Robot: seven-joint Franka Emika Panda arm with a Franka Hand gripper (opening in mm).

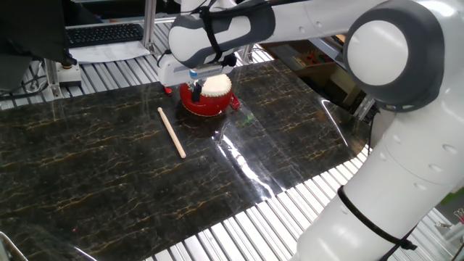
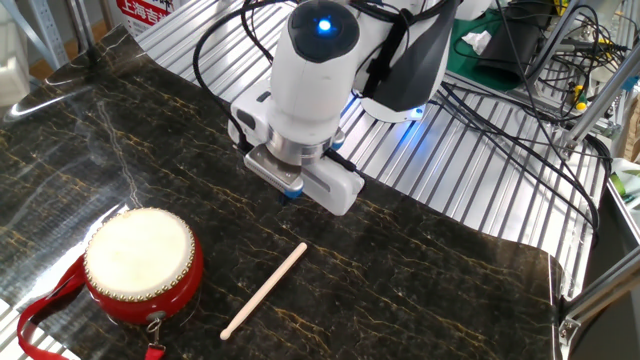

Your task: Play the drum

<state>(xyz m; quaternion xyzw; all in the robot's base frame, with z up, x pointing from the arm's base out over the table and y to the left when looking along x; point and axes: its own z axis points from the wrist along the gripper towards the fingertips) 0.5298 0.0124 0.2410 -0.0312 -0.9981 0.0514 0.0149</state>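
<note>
The drum (image 1: 211, 101) is red with a cream top skin and stands at the far side of the dark marble mat; it also shows in the other fixed view (image 2: 140, 265) at the lower left, with a red strap (image 2: 40, 318). A thin wooden stick (image 1: 172, 131) lies on the mat beside it, apart from it, and shows in the other fixed view (image 2: 263, 292) too. My gripper (image 1: 194, 81) hovers above the mat just beside the drum, on the stick's side. In the other fixed view my gripper (image 2: 290, 190) shows blue-tipped fingers close together, holding nothing.
The dark marble mat (image 1: 109, 188) lies on a slatted metal table (image 2: 470, 190). A keyboard (image 1: 101, 32) sits behind the mat. Cables (image 2: 520, 110) and a green cloth (image 2: 470, 45) lie at the far right.
</note>
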